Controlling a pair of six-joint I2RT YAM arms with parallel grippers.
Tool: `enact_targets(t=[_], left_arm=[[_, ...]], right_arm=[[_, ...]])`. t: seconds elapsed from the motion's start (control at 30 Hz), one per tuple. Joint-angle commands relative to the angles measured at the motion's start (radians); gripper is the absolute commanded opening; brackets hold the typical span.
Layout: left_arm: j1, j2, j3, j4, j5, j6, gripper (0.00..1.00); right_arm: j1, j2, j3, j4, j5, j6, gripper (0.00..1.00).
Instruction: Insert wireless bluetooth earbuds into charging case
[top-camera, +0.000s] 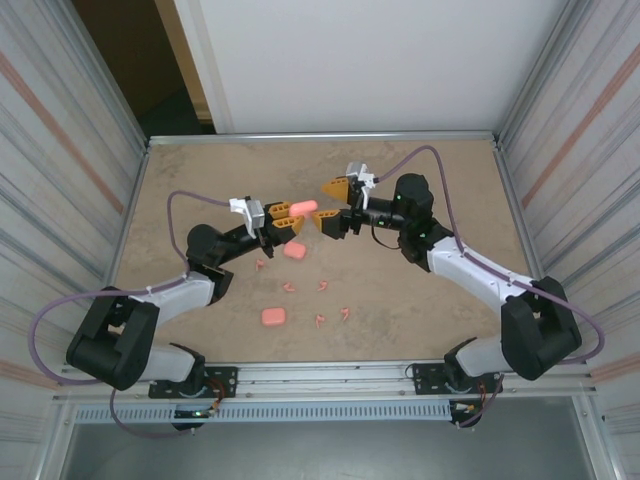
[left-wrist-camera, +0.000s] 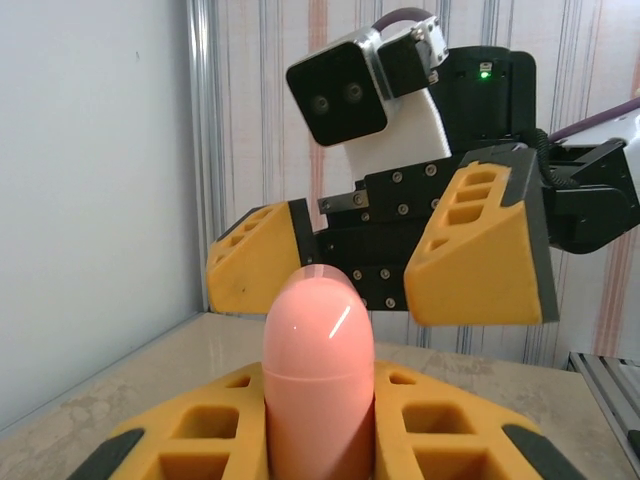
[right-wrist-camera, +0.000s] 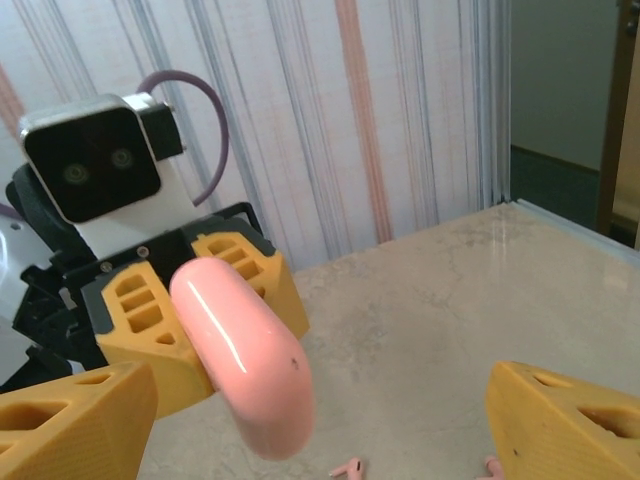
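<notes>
**While the earbuds (top-camera: 288, 287) lie loose on the table (top-camera: 200, 180), a pink case (top-camera: 303, 207) hangs in the left gripper (top-camera: 287, 216)**

Though they are too small for any marking to be read, the earbuds are tiny salmon-pink bits with short stems. They are scattered over the middle of the table, on the near side of both grippers and well apart from one another. Among them lie a second case (top-camera: 294, 251), just below the left gripper, and a third case (top-camera: 273, 317) nearer the arm bases.

The pink case is glossy and rounded like a capsule, with a thin seam running round it and no lettering that I can make out. The left gripper's yellow fingers (left-wrist-camera: 200, 440) are clamped tight on its lower half, and its domed end juts out toward the right arm.

The right gripper (top-camera: 332, 205) faces it head-on, above the table. Its jaws are spread wide, one on each side of the case's tip and not touching it. A small green light (left-wrist-camera: 484, 72) glows on the right arm behind its wrist camera.

Striped walls (top-camera: 60, 150) close in both sides of the marbled tan tabletop.
</notes>
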Motion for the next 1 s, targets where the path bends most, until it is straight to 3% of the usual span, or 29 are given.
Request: enact_targets(t=[0.0,0.97], left_arm=[[-0.007,0.006,0.032,0.038,0.019,0.02,0.0],[-0.008,0.004,0.036,0.034,0.035,0.015,0.0]], right_arm=[[0.009,0.016,0.038,-0.004,0.008,-0.025,0.83],[-0.003,0.079,0.116,-0.048,0.078,-0.038,0.78]])
